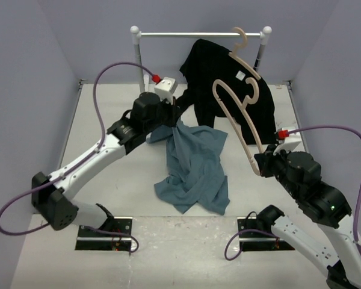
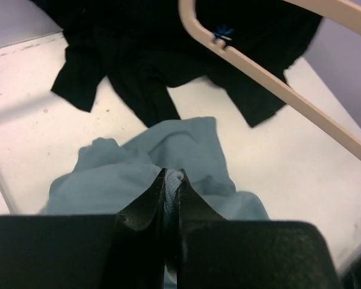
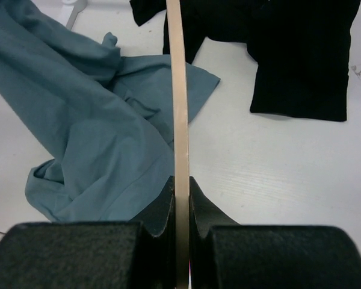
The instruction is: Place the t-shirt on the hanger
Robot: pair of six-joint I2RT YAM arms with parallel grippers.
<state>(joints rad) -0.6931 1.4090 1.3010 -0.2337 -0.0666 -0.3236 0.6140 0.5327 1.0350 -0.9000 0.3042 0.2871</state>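
The slate-blue t-shirt [image 1: 195,171] lies crumpled on the white table, with one edge lifted. My left gripper [image 1: 175,118] is shut on that edge; in the left wrist view its jaws [image 2: 171,179] pinch a ribbed hem of the t-shirt [image 2: 168,144]. My right gripper [image 1: 262,164] is shut on one end of the tan wooden hanger [image 1: 216,89] and holds it tilted in the air, to the right of the shirt. In the right wrist view the hanger [image 3: 179,90] runs straight up from between the jaws [image 3: 180,183], beside the t-shirt [image 3: 90,132].
A black shirt [image 1: 228,90] hangs on a twin hanger [image 1: 240,42] from the white rail [image 1: 198,34] at the back, its hem resting on the table. It also shows in the wrist views [image 2: 138,66] [image 3: 301,60]. Grey walls enclose the table.
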